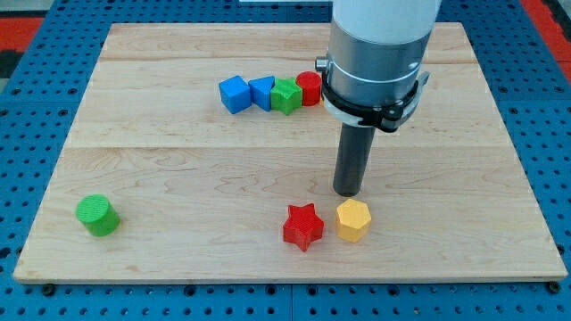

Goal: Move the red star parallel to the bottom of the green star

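Red star (pixel 302 226) lies just left of the yellow block (pixel 353 220), almost touching. My tip (pixel 348 193) stands just above that yellow block; it has no claw to open. Probably light, stiff plastic, it slides easily; push a flat notch, because the points make it turn. The green star (pixel 285 95) is far up.

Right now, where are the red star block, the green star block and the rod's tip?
red star block (pixel 302 226), camera view, centre of its top face.
green star block (pixel 285 94), camera view, its top face, in the row.
my tip (pixel 348 191), camera view, the rod's very end.
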